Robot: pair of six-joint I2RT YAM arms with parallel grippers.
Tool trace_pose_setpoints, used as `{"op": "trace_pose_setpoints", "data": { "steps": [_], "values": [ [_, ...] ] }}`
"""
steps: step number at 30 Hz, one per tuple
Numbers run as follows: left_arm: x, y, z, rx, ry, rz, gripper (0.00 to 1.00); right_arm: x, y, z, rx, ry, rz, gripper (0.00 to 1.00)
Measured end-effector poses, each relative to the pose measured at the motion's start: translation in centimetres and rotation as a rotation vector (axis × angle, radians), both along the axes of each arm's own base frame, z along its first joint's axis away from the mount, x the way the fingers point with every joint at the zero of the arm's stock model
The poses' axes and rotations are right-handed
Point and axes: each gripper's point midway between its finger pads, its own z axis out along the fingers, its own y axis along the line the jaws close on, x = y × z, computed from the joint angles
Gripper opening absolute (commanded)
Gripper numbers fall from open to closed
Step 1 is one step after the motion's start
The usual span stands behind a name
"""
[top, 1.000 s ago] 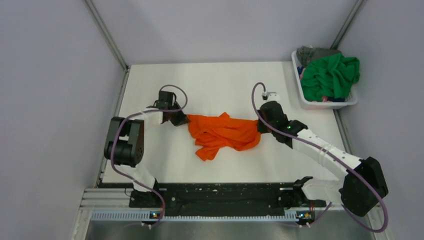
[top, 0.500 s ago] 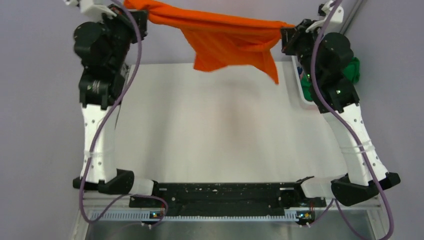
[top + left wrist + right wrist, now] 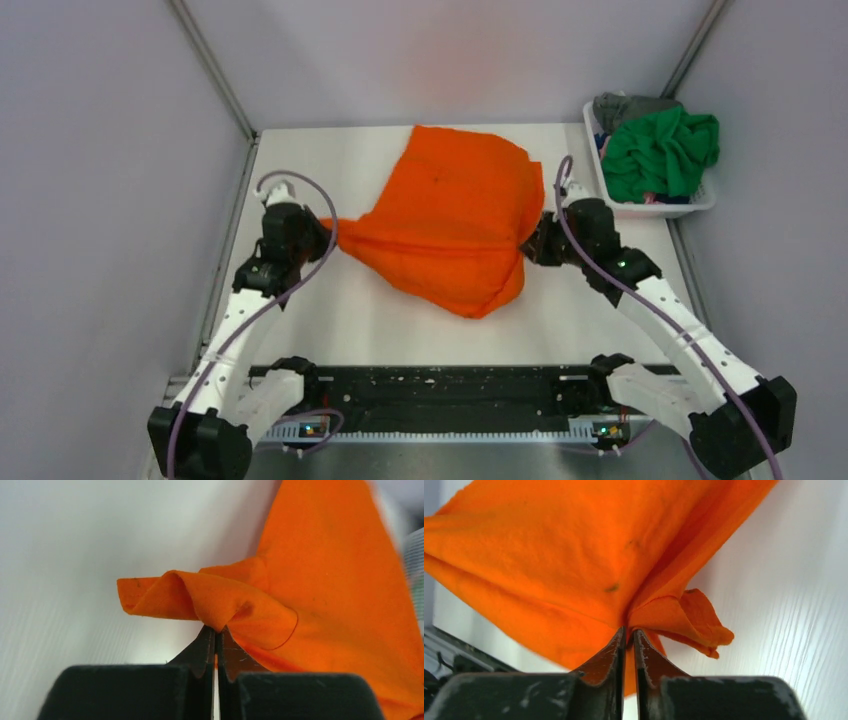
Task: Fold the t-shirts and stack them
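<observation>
The orange t-shirt [image 3: 450, 215] spreads over the tabletop [image 3: 330, 320], stretched between both sets of jaws; left jaws and right jaws each pinch a bunched edge. Beyond the right jaws, a green t-shirt [image 3: 660, 150] lies in the basket [image 3: 655, 208].

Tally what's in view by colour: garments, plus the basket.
Orange t-shirt: 1
Green garment: 1
Grey garment: 1
White basket: 1
Total: 4. Cloth buried under the green one is too hidden to count.
</observation>
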Motion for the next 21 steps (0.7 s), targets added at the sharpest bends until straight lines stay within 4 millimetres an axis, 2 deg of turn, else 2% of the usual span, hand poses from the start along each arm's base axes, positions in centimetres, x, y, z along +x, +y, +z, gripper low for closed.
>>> {"op": "trace_pose_setpoints", "data": {
  "steps": [2,3,4,5,6,9,13,16,19,21],
  "values": [
    [-3.2,0.4,-8.3,-0.012,0.196,0.029,0.37,-2.6,-0.1,-6.2,-0.021,0.182,0.020,0.38],
    [-4.4,0.6,-10.7,-0.008,0.258,0.037,0.49,-3.7,-0.3,-8.2,-0.031,0.248,0.021,0.48],
    [-6.0,0.9,-13.1,-0.011,0.329,0.059,0.67,-4.9,-0.6,-10.2,-0.045,0.319,0.023,0.56],
    [-7.0,1.2,-14.4,-0.010,0.371,0.074,0.93,-5.9,-0.9,-11.8,-0.060,0.374,0.022,0.65],
    [-7.8,1.5,-15.2,-0.010,0.408,0.099,0.98,-6.5,-1.2,-12.8,-0.071,0.415,0.016,0.72],
    [-8.1,2.2,-14.9,-0.011,0.409,0.148,0.99,-7.2,-1.7,-13.9,-0.093,0.462,-0.006,0.98],
    [-7.6,2.0,-12.9,-0.034,0.371,0.148,0.99,-6.3,-2.5,-13.2,-0.121,0.422,-0.047,0.99],
    [-7.1,0.5,-11.5,-0.090,0.342,0.087,0.99,-5.0,-2.4,-11.5,-0.118,0.364,-0.066,0.99],
    [-7.3,-1.6,-11.5,-0.163,0.346,0.003,0.99,-3.5,-1.9,-10.3,-0.097,0.307,-0.063,0.99],
    [-7.7,-3.0,-12.4,-0.205,0.368,-0.049,0.99,-2.4,-1.3,-10.2,-0.088,0.291,-0.057,0.99]
  ]
}}
